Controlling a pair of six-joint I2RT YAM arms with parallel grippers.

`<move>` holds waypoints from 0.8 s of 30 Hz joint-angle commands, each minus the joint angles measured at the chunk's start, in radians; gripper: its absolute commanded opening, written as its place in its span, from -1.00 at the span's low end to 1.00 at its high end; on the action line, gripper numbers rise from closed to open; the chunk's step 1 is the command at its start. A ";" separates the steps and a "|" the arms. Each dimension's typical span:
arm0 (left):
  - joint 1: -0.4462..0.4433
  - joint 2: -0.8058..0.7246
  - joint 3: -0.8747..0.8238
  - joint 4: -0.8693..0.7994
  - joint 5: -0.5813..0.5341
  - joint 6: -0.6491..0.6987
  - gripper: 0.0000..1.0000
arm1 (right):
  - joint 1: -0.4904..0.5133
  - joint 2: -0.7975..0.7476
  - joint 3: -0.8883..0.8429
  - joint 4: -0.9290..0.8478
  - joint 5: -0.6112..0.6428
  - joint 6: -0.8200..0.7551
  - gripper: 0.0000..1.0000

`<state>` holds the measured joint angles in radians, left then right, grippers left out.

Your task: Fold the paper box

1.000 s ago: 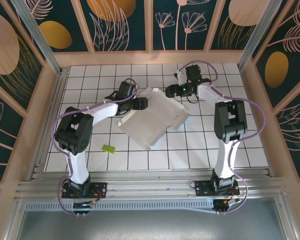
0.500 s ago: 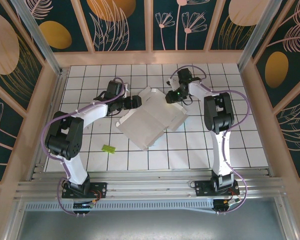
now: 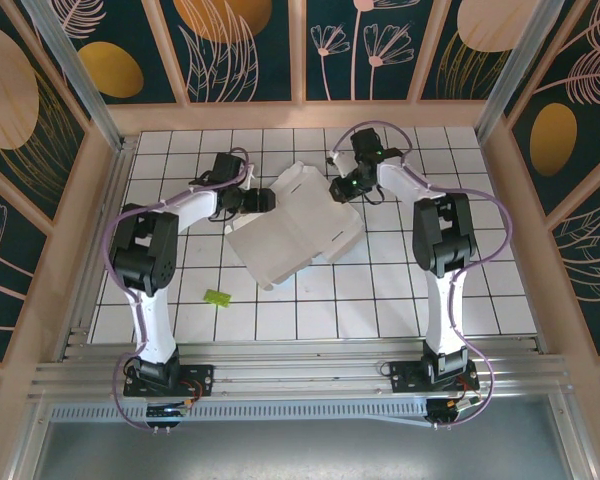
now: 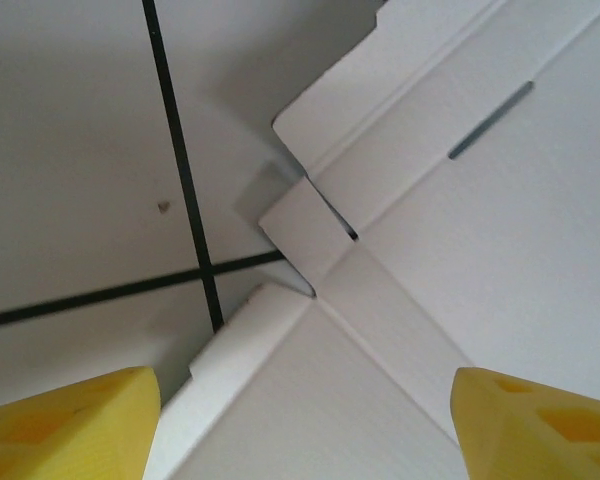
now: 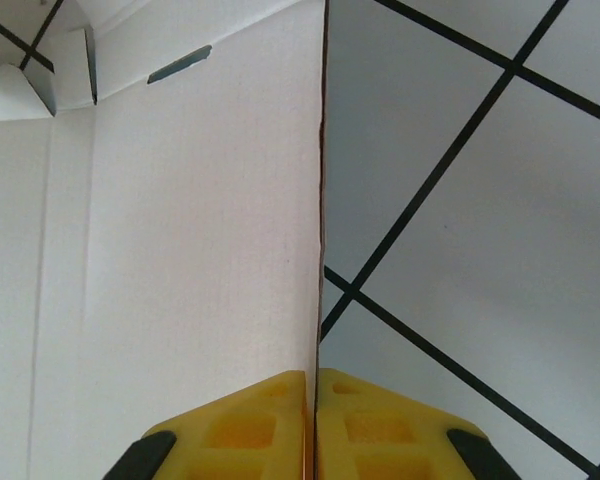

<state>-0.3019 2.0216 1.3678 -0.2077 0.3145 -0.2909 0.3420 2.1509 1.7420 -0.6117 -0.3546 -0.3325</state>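
Observation:
The paper box [image 3: 292,235] lies opened out, white side up, in the middle of the tiled table. My right gripper [image 3: 336,190] is at its far right edge. In the right wrist view the yellow fingers [image 5: 250,430] are pressed together on a thin upright edge of the paper box [image 5: 180,250], so the right gripper [image 5: 315,425] is shut on it. My left gripper [image 3: 268,200] hovers at the box's far left corner. In the left wrist view the left gripper [image 4: 305,430] stands open, with a creased corner of the paper box [image 4: 500,230] between its spread fingertips [image 4: 70,430].
A tiny lime-green scrap [image 3: 217,297] lies on the tiles at the near left. Wooden walls [image 3: 70,230] close in the white tiled table [image 3: 400,290] on three sides. A metal rail [image 3: 300,375] runs along the near edge by the arm bases.
The right gripper went from open to shut on the box's far right edge. The left gripper drew back to the left, towards the far corner. The box shifted a little to the left.

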 commanded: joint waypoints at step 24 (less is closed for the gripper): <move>0.009 0.175 0.135 -0.009 0.218 0.194 0.30 | 0.130 -0.112 0.034 -0.057 0.324 -0.137 -0.75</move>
<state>-0.2951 2.1807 1.5166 -0.2787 0.4377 -0.0727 0.4667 2.0708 1.7496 -0.6559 -0.0490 -0.4480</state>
